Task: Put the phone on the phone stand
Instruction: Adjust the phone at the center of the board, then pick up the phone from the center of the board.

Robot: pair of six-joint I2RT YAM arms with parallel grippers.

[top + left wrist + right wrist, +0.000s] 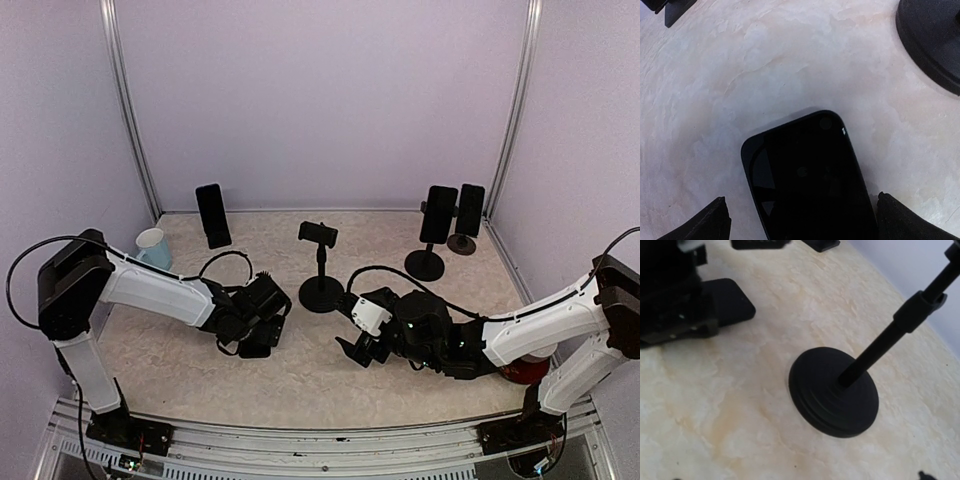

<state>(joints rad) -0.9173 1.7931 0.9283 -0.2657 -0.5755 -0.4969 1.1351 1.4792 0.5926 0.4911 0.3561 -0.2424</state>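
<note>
Left hand [807, 221], wide open and empty, straddles the phone [807, 170] at lower centre; lower squarely, pinch its long edges. Right hand [358, 348] open, empty.

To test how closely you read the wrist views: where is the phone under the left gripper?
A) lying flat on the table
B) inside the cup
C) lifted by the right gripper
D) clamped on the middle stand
A: the left wrist view shows the phone lying flat on the table, framed by the open left gripper.
</note>
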